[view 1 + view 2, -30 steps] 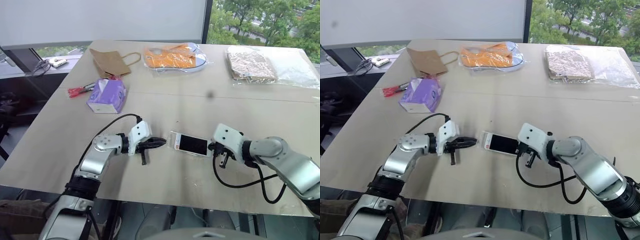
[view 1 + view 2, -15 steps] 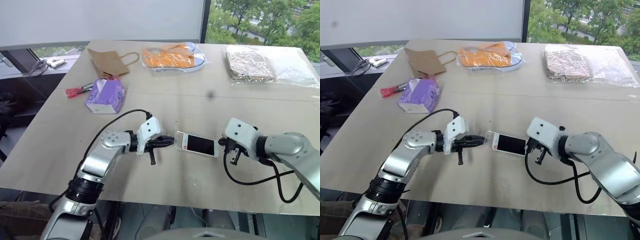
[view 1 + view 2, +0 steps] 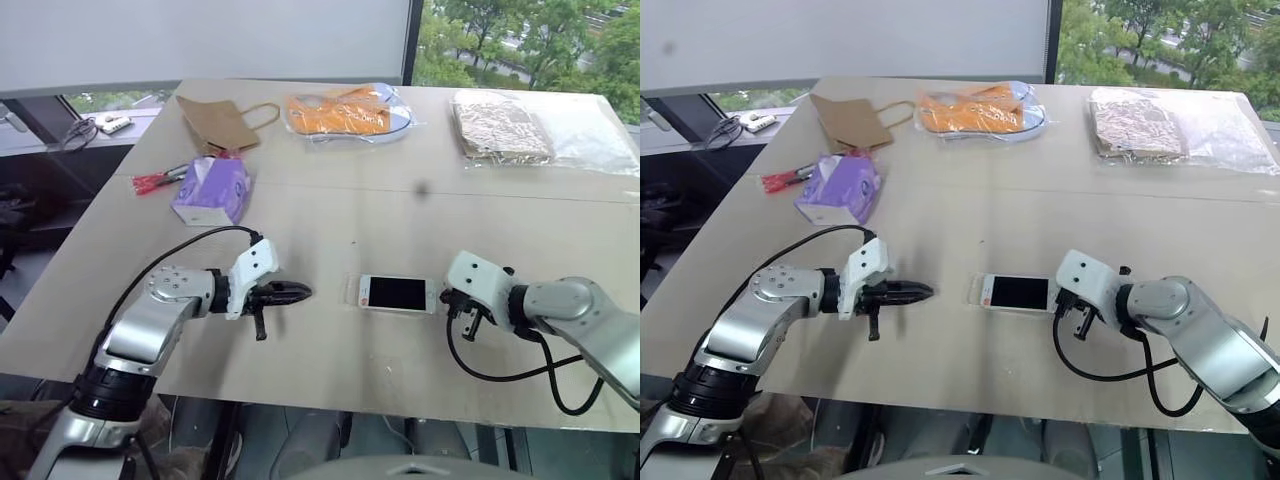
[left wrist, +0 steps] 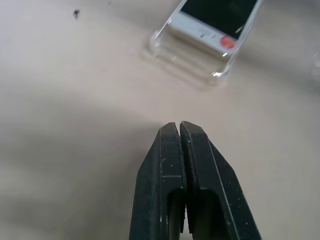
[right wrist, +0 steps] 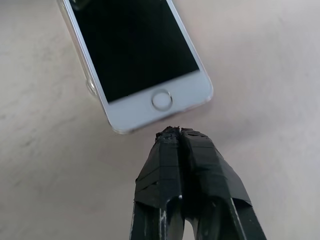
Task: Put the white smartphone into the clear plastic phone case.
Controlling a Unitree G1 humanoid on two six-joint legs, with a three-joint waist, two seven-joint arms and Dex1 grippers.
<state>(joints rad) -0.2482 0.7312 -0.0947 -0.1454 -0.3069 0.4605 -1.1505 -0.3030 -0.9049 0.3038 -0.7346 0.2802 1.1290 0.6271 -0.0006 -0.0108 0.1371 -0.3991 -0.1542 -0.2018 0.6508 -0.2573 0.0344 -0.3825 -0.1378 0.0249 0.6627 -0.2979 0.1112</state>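
Note:
The white smartphone (image 3: 397, 294) lies screen up at the middle of the table. Its far end rests on the clear plastic phone case (image 4: 185, 62), whose glossy rim (image 3: 351, 290) sticks out past the phone toward my left arm. My left gripper (image 3: 305, 291) is shut with nothing in it and points at the case from a short gap away; its closed tips (image 4: 179, 125) aim at the case's open end. My right gripper (image 5: 177, 131) is shut and sits right at the phone's home-button end (image 5: 162, 100), holding nothing.
A purple tissue pack (image 3: 212, 190) and a red item (image 3: 155, 182) lie at the back left. A brown paper bag (image 3: 222, 122), an orange bagged item (image 3: 350, 112) and a patterned pack (image 3: 500, 128) line the far side. The table's front edge (image 3: 330, 400) is well below the phone.
My left gripper has drawn back to the left, away from the case's end. The phone now lies straighter, along the table's front edge. The right gripper stays at the phone's end.

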